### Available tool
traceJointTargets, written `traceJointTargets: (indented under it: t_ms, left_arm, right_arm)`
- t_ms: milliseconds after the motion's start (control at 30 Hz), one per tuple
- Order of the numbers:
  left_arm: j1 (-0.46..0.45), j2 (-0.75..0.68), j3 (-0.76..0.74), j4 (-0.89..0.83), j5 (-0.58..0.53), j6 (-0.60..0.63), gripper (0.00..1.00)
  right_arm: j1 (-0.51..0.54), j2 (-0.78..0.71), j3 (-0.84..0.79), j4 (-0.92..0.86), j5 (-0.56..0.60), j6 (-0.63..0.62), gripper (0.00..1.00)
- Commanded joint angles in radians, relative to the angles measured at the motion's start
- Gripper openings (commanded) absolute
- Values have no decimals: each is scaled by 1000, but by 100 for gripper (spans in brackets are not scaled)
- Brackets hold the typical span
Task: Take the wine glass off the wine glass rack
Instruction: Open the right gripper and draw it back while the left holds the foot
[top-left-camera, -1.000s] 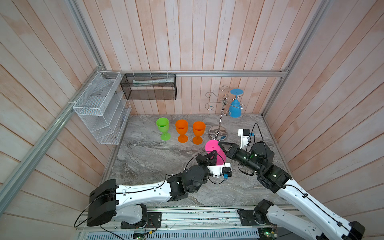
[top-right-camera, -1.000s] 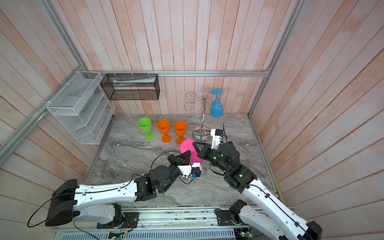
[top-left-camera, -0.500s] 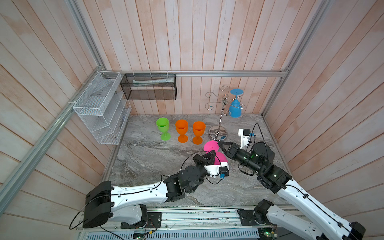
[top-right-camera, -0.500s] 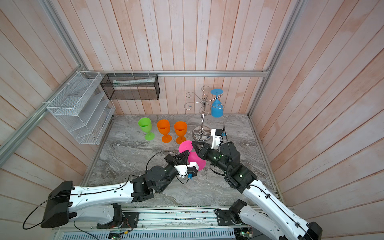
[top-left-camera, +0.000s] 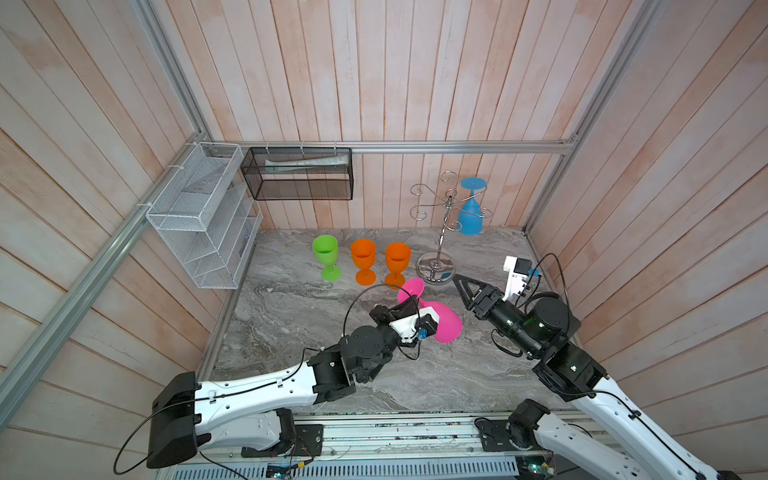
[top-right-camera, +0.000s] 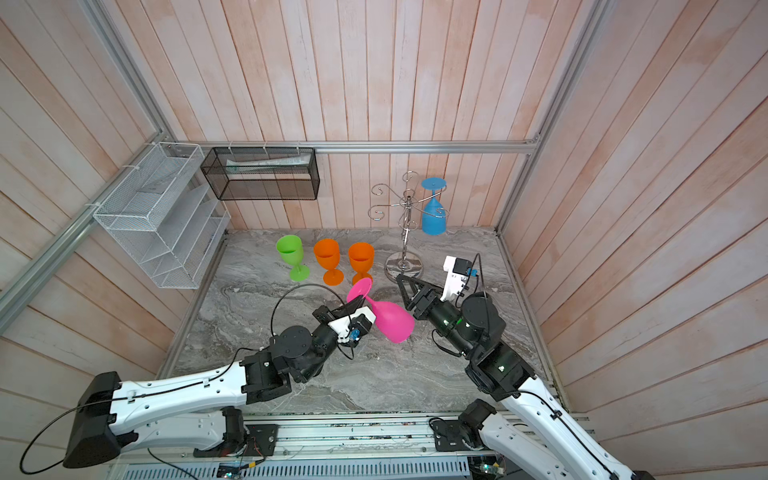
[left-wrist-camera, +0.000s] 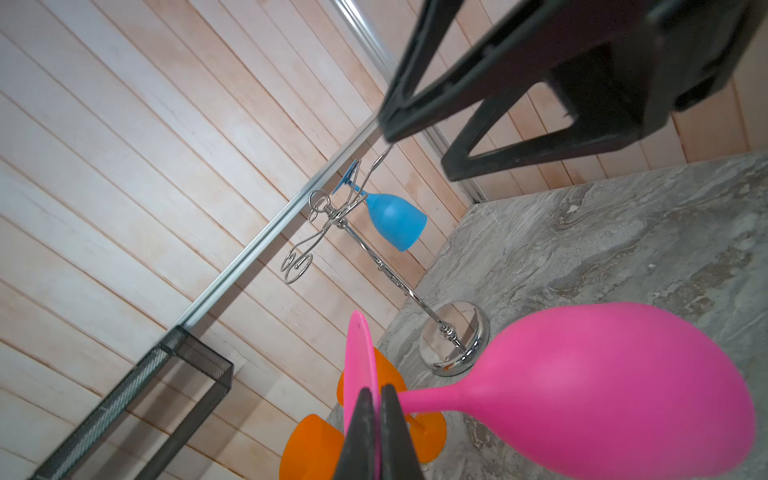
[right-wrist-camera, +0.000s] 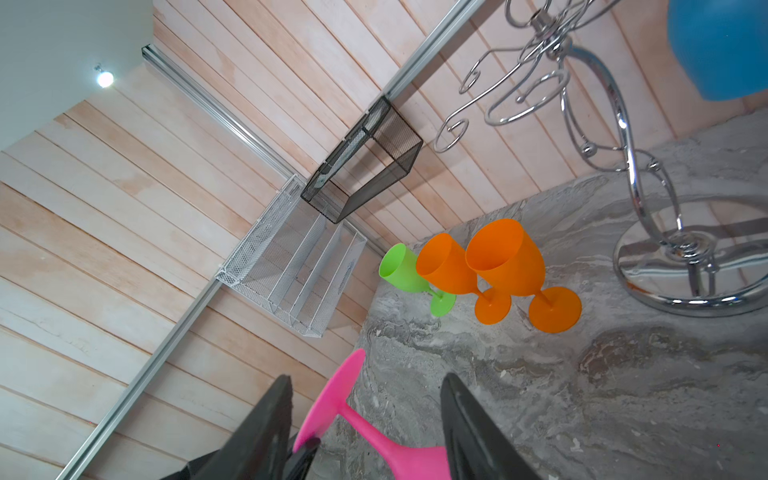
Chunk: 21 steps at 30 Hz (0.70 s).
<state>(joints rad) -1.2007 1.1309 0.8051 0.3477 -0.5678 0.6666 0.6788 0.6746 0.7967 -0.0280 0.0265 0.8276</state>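
In both top views, the wine glass rack (top-left-camera: 443, 232) stands at about 1 o'clock on the worktop (top-left-camera: 299, 332). A blue wine glass (top-left-camera: 471, 214) hangs upside down from an arm on its 2 o'clock side, and the other arms look bare. A pink wine glass (top-left-camera: 442, 322) is clear of the rack. It lies on its side at 7 o'clock from the rack's base, with my left gripper (top-left-camera: 409, 305) on its foot. My right gripper (top-left-camera: 459, 282) sits at 1 o'clock from the bowl, near it but apart. A green glass (top-left-camera: 326, 255) and two orange glasses (top-left-camera: 380, 259) stand in a row at 9 o'clock from the base.

On the left wrist view, my left gripper (left-wrist-camera: 376, 399) is pinched tight on the thin edge of the pink wine glass (left-wrist-camera: 602, 395) foot. The right gripper (left-wrist-camera: 415, 141) hangs above with its jaws spread. I cannot tell whether the bowl touches the worktop.

On the right wrist view, the right gripper (right-wrist-camera: 365, 378) has its jaws wide apart, with the pink stem (right-wrist-camera: 374, 440) between them and neither finger on it.

I judge the removal done for the pink glass, which is now carried by the left gripper alone. It is left to be stood up by the other glasses. If every glass has to come off, the blue one is still hung up.
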Motion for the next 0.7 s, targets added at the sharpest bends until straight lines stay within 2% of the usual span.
traceJointTargets:
  t_ms: [0, 100, 300, 467, 667]
  left_arm:
    - [27, -61, 3, -117, 49, -232, 0]
    - [50, -109, 5, -200, 60, -369, 0]
    - [105, -180, 32, -403, 101, -717, 0]
    - [136, -221, 41, -535, 150, -993, 0]
    - [161, -272, 13, -621, 202, -1236, 0]
  right_arm:
    - [-2, -41, 22, -59, 103, -77, 58]
    - [-2, -74, 22, -90, 131, -121, 56]
    - [-2, -123, 10, -124, 152, -212, 49]
    - [-1, -130, 2, -119, 90, -281, 46]
    - [0, -130, -6, -107, 16, -318, 44]
